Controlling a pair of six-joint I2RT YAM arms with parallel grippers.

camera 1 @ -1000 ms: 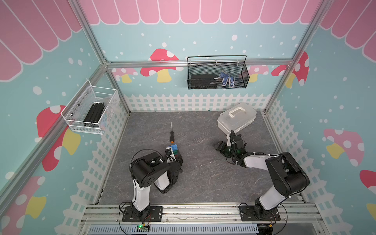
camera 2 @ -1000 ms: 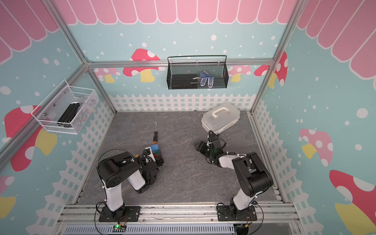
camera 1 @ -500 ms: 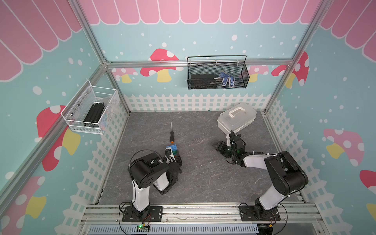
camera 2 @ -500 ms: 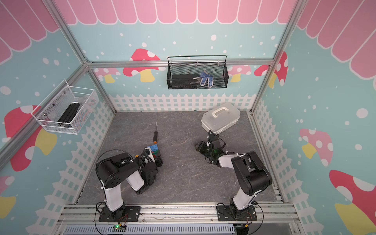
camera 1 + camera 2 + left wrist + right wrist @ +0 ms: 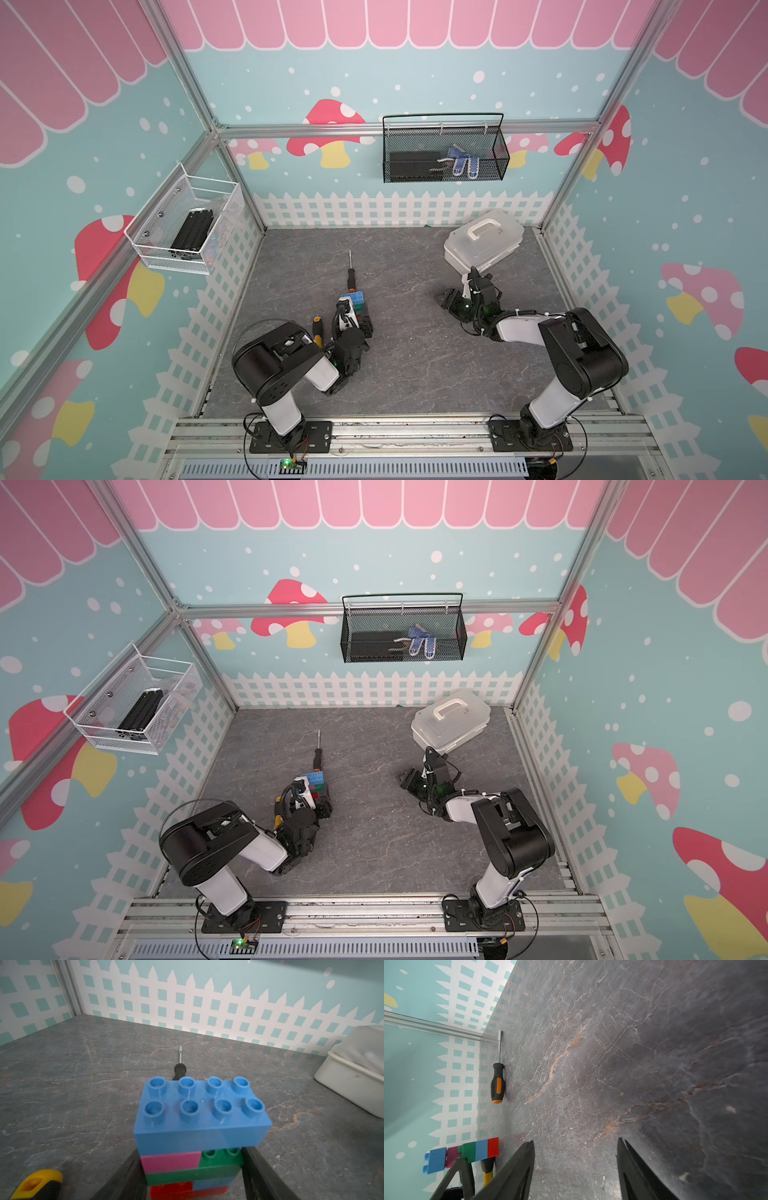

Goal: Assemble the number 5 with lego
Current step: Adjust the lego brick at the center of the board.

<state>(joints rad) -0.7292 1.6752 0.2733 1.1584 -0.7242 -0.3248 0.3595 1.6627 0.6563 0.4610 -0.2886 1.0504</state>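
Left wrist: number 5 (image 5: 199,1132) base at bottom edge

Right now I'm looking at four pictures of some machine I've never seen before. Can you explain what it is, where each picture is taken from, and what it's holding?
These are two robot arms, the left arm and the right arm, mounted at the front of a grey table. Two pictures are nearly identical top views from a camera overhead; the other two come from a camera on each arm's wrist. On the table lie an orange-handled screwdriver, a yellow-handled screwdriver and a white lidded box. The left hand is closed on a lego stack: red, blue, green, pink, then a long blue brick on top. The right hand is open and empty.
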